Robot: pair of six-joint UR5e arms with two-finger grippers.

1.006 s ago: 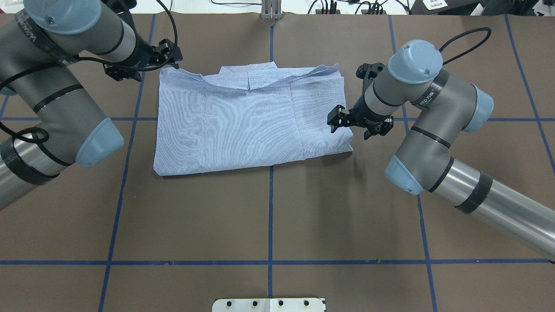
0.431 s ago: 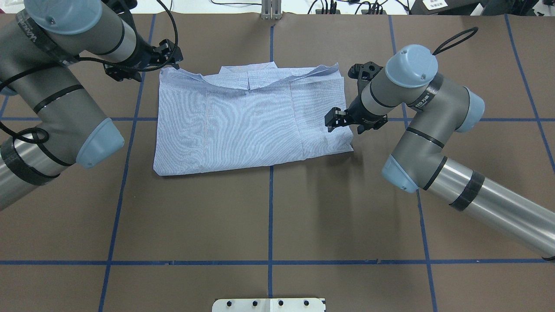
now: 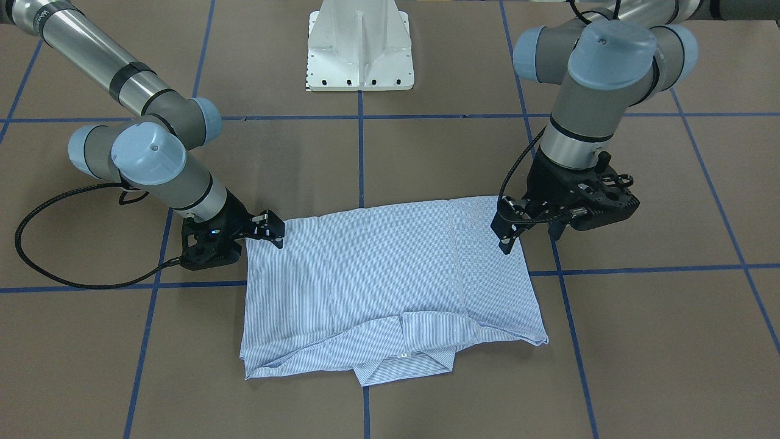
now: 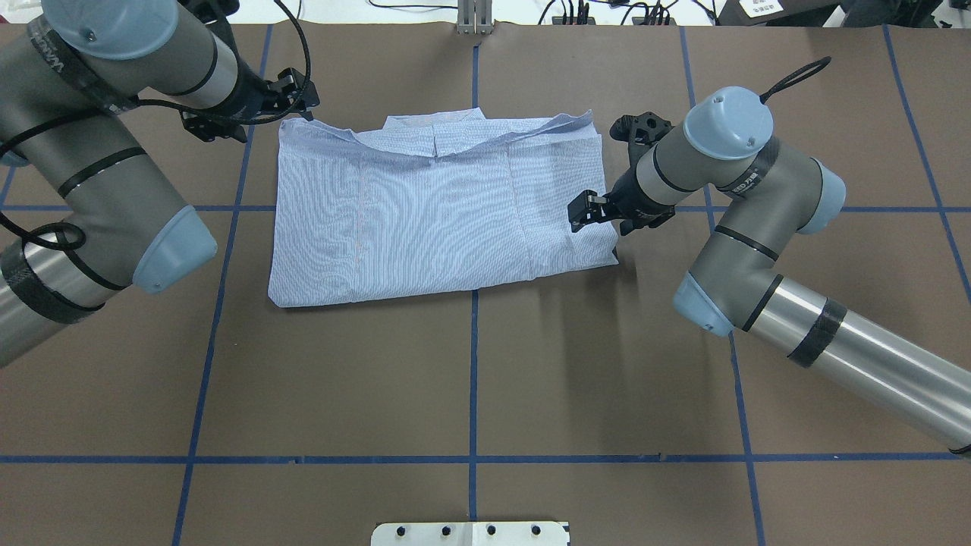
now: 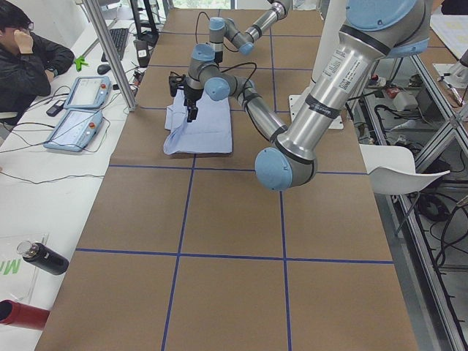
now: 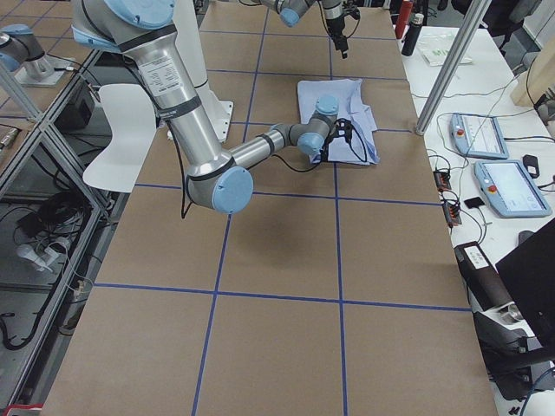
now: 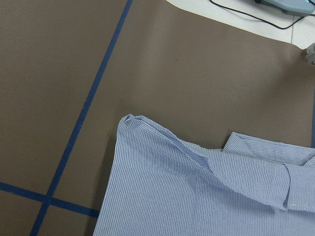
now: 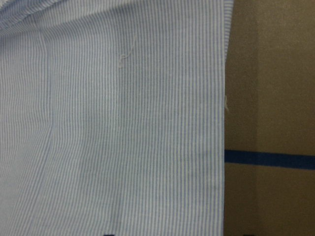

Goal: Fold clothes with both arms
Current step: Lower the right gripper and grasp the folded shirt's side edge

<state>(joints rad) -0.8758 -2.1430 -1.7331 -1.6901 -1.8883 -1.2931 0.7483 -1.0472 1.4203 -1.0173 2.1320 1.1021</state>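
Shirt (image 4: 440, 220) lay flat on the table (image 4: 531, 379), folded into a rectangle, collar (image 4: 436, 130) at the far edge. Right gripper (image 4: 580, 214) sat low at the shirt's right edge, fingers apart, with no cloth visibly pinched. Left gripper (image 4: 297, 91) hung above the far left corner, fingers spread and empty. The risk, as I judged it, was that the right fingers could catch only the top layer and peel the fold open, or drag the cloth into a bunch. With the left gripper so high, an uneven lift could skew the shirt.
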